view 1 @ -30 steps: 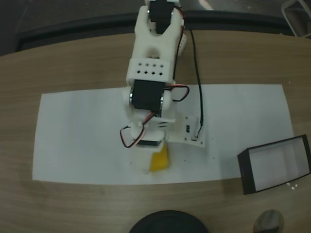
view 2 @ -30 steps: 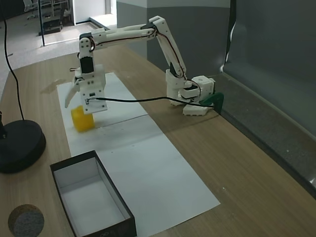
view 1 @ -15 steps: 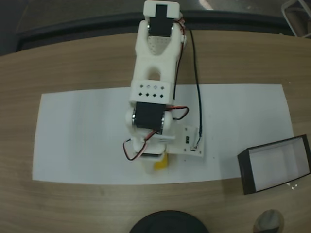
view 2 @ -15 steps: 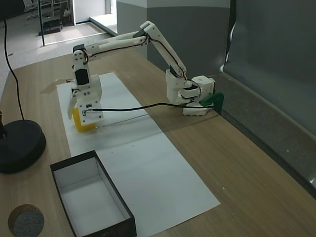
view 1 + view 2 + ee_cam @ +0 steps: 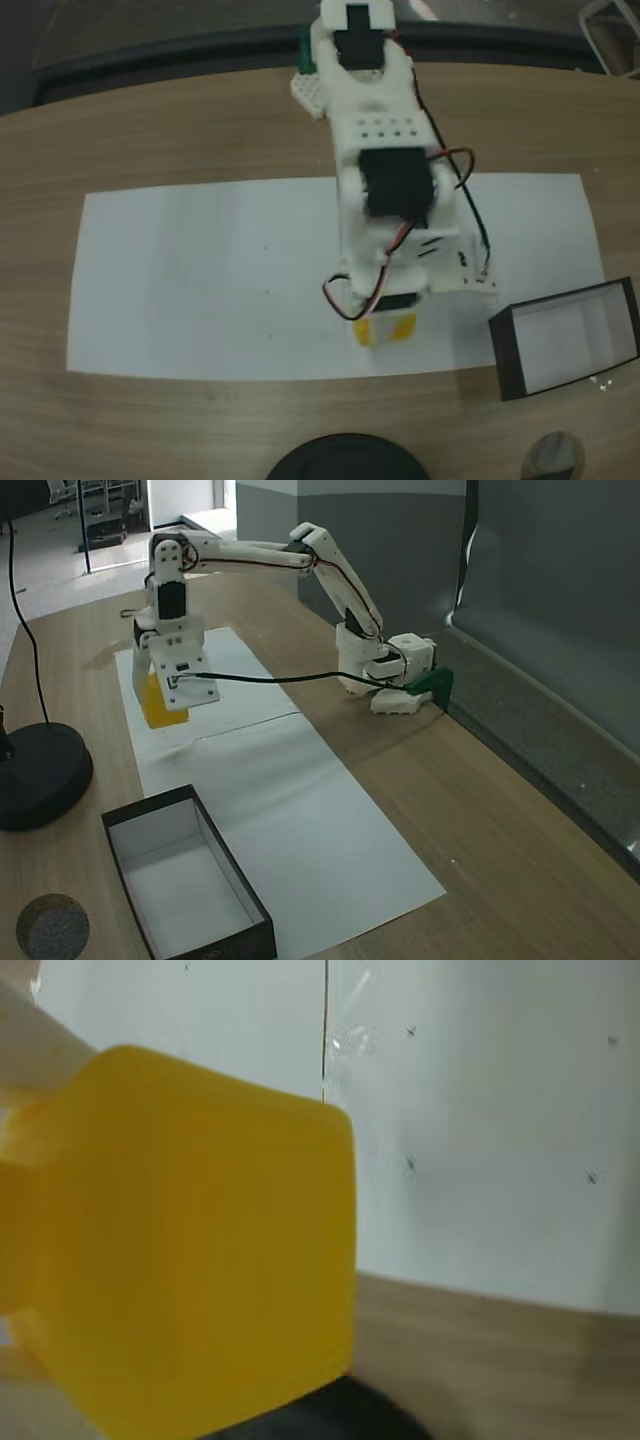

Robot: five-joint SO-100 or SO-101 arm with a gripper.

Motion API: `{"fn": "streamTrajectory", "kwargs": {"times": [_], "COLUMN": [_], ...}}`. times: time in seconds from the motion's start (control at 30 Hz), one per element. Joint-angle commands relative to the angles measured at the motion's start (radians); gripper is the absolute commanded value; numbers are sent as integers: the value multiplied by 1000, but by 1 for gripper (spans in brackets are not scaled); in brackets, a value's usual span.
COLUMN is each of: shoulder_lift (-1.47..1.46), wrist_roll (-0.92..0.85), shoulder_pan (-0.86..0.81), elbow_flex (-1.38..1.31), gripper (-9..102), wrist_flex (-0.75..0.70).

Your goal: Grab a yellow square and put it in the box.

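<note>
Gripping the yellow square (image 5: 160, 701) between its fingers, the end effector (image 5: 158, 702) holds it above white paper (image 5: 290, 800), apart from the box (image 5: 185, 883).

White arm (image 5: 250, 555) stretched out level, wrist bent down, fingers (image 5: 146, 660) clamped on a held block.
</note>
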State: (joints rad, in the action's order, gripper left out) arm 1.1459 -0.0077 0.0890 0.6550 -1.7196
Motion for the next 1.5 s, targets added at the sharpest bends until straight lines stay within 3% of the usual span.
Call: {"fn": "streamTrajectory", "kwargs": {"times": [0.0, 0.17, 0.3, 0.53, 1.07, 1.3, 1.47], "shoulder_lift": [273, 357, 311, 138, -169, -170, -167], "wrist_roll": [20, -18, -57, -57, 25, 52, 169], "shoulder_pan": [170, 517, 623, 578, 477, 440, 437], "elbow_flex": [-127, -135, -141, -141, -143, -141, -184], "gripper": [15, 15, 15, 15, 15, 16, 35], "wrist_flex": [-6, 20, 94, 307, 566, 535, 439]}}
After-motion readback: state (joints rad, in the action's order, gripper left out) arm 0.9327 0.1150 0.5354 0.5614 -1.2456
